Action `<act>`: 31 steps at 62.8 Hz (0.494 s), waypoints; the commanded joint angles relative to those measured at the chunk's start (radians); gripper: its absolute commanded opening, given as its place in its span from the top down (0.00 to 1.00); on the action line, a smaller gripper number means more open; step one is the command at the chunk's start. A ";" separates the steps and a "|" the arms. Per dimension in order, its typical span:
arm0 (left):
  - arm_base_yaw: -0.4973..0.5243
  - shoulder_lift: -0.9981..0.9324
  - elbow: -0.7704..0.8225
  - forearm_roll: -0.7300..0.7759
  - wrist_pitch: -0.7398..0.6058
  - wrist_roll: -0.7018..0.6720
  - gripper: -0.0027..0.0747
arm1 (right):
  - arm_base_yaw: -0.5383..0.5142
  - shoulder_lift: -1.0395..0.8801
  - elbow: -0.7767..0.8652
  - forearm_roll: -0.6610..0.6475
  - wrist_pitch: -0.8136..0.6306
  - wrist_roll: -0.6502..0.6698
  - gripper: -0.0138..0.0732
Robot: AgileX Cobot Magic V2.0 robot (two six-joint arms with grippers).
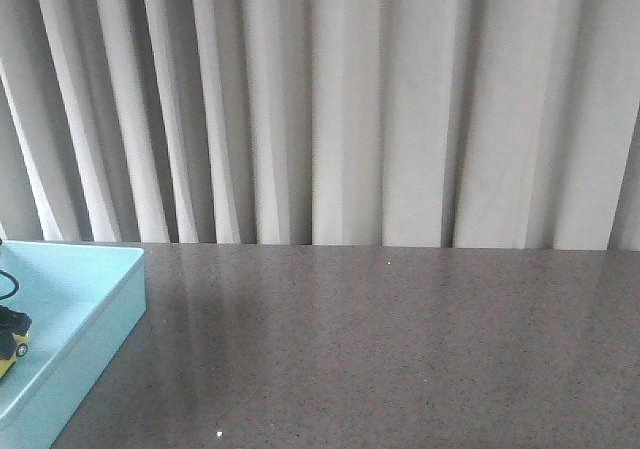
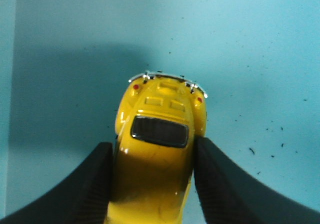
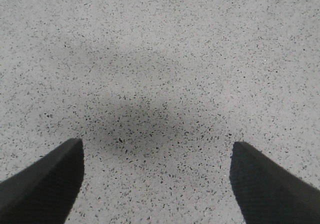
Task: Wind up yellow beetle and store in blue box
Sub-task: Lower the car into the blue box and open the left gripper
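The left gripper [image 2: 152,184] pinches the yellow beetle [image 2: 159,149] by its sides over the blue box [image 1: 95,304] floor, at the table's left edge. The right gripper [image 3: 156,181], fingers spread wide, hangs above the bare speckled table [image 3: 160,49].

I see the left end effector [image 2: 152,184] clamped on the beetle [image 2: 159,149], a black finger [image 2: 75,194] pressing each side. Its rear window faces me, chrome bumper beyond, over the box [image 2: 240,44] floor.
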 commanded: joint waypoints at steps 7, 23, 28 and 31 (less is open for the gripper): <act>0.000 -0.062 -0.025 -0.027 -0.044 -0.006 0.48 | 0.002 -0.010 -0.024 -0.004 -0.049 -0.004 0.18; 0.000 -0.075 -0.025 -0.045 -0.031 -0.010 0.33 | 0.002 -0.010 -0.024 -0.004 -0.049 -0.004 0.18; 0.000 -0.091 -0.025 -0.057 -0.016 -0.008 0.33 | 0.002 -0.010 -0.024 -0.004 -0.049 -0.004 0.18; 0.000 -0.102 -0.025 -0.070 -0.005 -0.006 0.33 | 0.002 -0.010 -0.024 -0.004 -0.049 -0.004 0.18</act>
